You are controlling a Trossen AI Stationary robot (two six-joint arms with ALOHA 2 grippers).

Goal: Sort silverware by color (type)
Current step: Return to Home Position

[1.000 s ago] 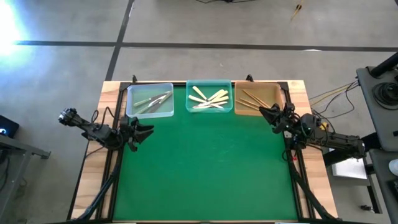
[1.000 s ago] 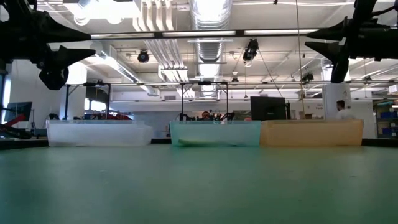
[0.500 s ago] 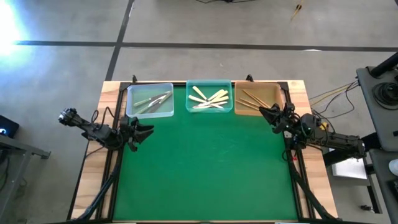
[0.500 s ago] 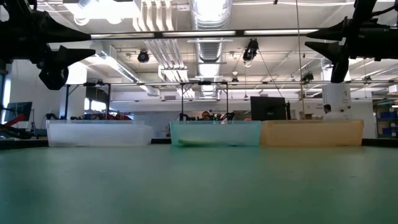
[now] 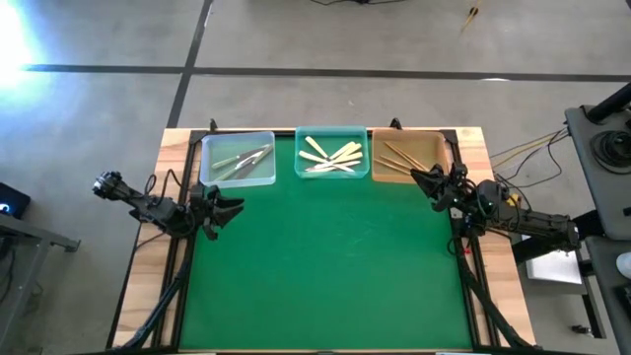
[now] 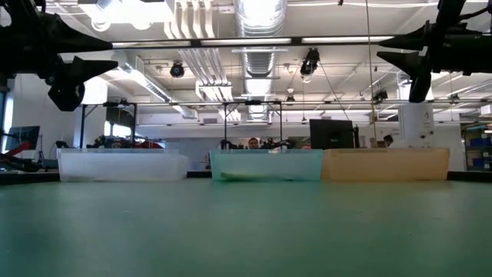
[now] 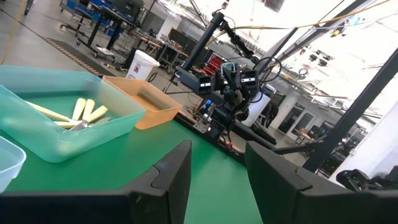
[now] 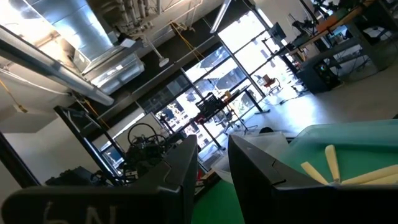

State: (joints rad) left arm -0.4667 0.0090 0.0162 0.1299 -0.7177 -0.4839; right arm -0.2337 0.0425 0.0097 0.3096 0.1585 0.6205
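All the silverware lies in three trays along the table's far edge. The silver-grey utensils [image 5: 243,158] are in the clear tray [image 5: 209,177]. The cream-yellow ones [image 5: 330,156] are in the teal tray [image 5: 332,132]. The tan-brown ones [image 5: 398,158] are in the orange tray [image 5: 434,143]. My left gripper [image 5: 235,208] hovers open above the mat, just near of the clear tray. My right gripper [image 5: 418,177] hovers open at the orange tray's near right corner. In the low view both grippers hang high above the table, the left [image 6: 84,71] and the right [image 6: 396,58].
The green mat [image 5: 325,266] stretches from the trays to the near edge. A black frame [image 5: 187,256] borders the mat, with wooden table margin [image 5: 148,266] outside it. Cables run off the right side. People and equipment show in the room beyond the table.
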